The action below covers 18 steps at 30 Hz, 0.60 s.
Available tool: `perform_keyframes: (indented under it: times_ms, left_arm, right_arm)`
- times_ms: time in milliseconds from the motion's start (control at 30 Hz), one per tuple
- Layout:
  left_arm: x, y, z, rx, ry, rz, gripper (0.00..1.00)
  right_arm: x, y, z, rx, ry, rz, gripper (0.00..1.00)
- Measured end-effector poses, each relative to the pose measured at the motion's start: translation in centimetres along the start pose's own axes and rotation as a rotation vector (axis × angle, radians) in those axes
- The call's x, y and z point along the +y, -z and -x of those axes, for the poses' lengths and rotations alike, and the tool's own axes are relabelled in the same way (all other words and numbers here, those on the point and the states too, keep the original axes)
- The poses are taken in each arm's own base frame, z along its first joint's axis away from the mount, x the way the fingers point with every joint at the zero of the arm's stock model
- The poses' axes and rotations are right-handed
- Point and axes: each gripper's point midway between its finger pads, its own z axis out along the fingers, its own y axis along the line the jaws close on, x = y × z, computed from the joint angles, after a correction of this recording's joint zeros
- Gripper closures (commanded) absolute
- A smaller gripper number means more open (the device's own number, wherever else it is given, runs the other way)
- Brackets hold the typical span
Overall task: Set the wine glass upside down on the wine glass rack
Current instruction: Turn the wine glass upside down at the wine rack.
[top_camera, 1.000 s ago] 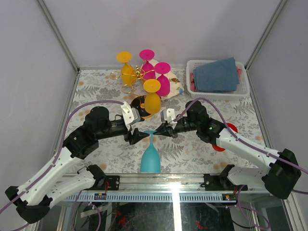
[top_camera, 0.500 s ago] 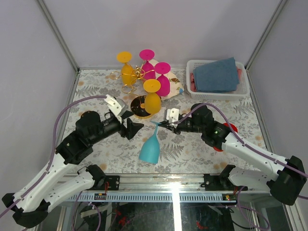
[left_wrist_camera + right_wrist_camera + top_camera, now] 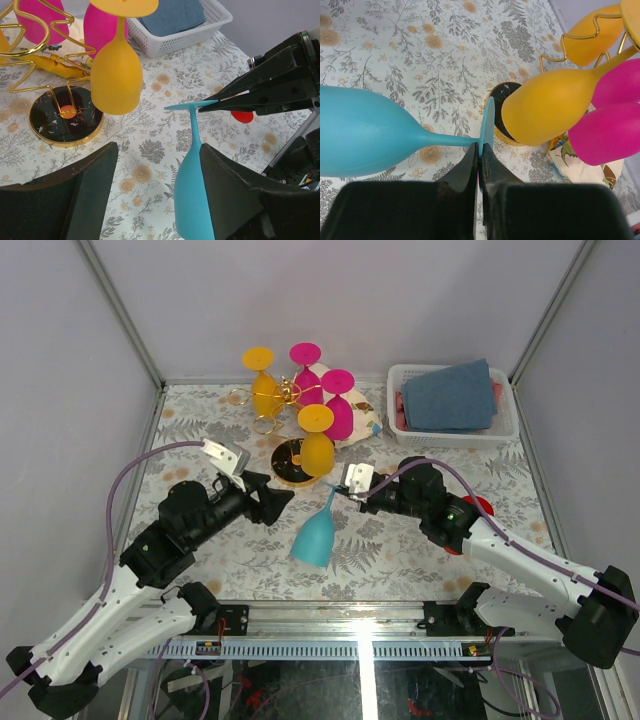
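Observation:
A teal wine glass (image 3: 314,536) hangs upside down and tilted, foot up. My right gripper (image 3: 345,491) is shut on the rim of its foot (image 3: 487,121). It also shows in the left wrist view (image 3: 192,197). My left gripper (image 3: 275,498) is open and empty, just left of the glass. The gold wire rack (image 3: 283,392) stands on its round black base (image 3: 287,462) behind, holding two yellow glasses (image 3: 317,448) and two pink glasses (image 3: 339,410) upside down. The base also shows in the left wrist view (image 3: 52,120).
A white basket (image 3: 504,425) with blue cloths stands at the back right. A red disc (image 3: 480,506) lies under my right arm. A patterned cloth (image 3: 364,425) lies beside the rack. Enclosure walls stand at the left, back and right.
My left gripper pulled back to the left. My right gripper, holding the foot, carried the glass a little toward the rack and it tilted.

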Motion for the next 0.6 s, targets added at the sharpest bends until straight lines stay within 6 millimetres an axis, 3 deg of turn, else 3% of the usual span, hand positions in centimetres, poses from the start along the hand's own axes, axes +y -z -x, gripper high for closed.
perform_keyframes:
  times_ms: [200,433,600]
  left_arm:
    - [-0.4,0.0,0.2,-0.008,0.018,-0.019,0.34]
    - [-1.6,0.8,0.6,-0.024,0.015,-0.086,0.34]
    - [-2.3,0.4,0.5,-0.014,0.017,-0.123,0.34]
  right_arm:
    - [0.1,-0.3,0.2,0.003,0.001,-0.015,1.00]
    - [2.3,-1.1,1.8,0.002,0.102,-0.019,1.00]
    - [1.1,-0.1,3.7,-0.029,0.167,-0.108,1.00]
